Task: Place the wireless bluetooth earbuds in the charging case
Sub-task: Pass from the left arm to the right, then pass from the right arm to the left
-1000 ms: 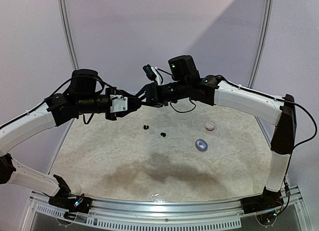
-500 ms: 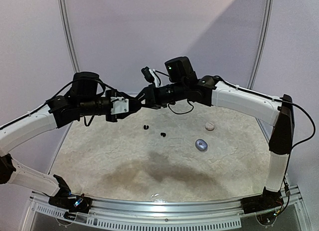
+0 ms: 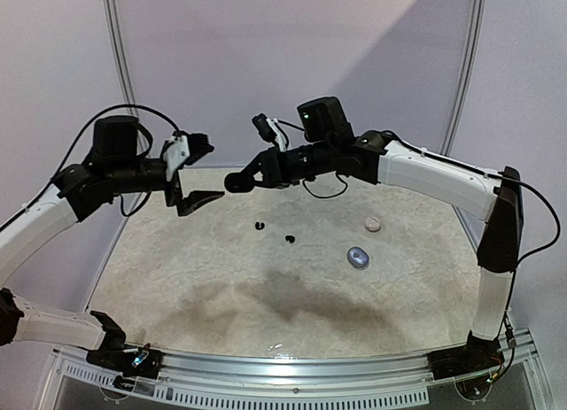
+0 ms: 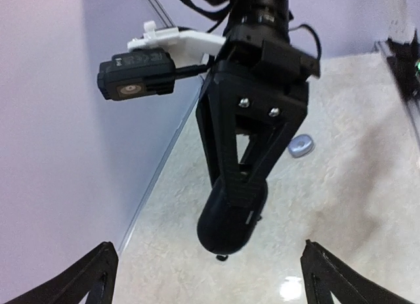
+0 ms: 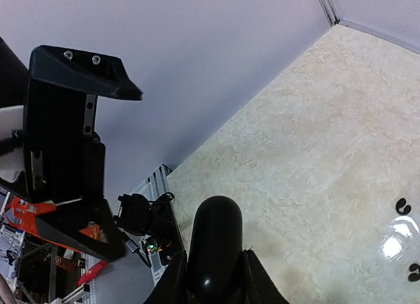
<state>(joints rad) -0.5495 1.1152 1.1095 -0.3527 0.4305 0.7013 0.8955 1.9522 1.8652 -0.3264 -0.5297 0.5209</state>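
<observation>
Item 1, right gripper [image 3: 237, 181]: your overhead view shows it raised above the far part of the table, its fingers clamped on a glossy black, pebble-shaped charging case [image 3: 235, 182]. Your right wrist view confirms the hold: the same case [image 5: 214, 241] stands up between the two black fingers [image 5: 176, 281], pinched at its lower end. Your left wrist view gives the opposite face, the black triangular fingers closing down onto the rounded case [image 4: 230, 222].

Item 2, left gripper [image 3: 196, 173]: spread wide and carrying nothing. Overhead you see one finger high and one low, well apart, set just to the left of the case and not touching it. Your left wrist view shows only the two black fingertips [image 4: 88, 278] at the bottom corners of the frame.

Item 3, two tiny glossy black earbuds [image 3: 260, 225]: lying on the mottled beige table top [image 3: 177, 268], near each other, below the raised case. Your right wrist view catches them as small dark specks [image 5: 403, 207] at the right edge.

Item 4, a small pinkish-white rounded case [image 3: 373, 223] and a silver-grey oval case [image 3: 358, 257]: on the table's right half, apart from the buds. Your left wrist view shows only the grey one [image 4: 300, 146]; your right wrist view shows neither.
</observation>
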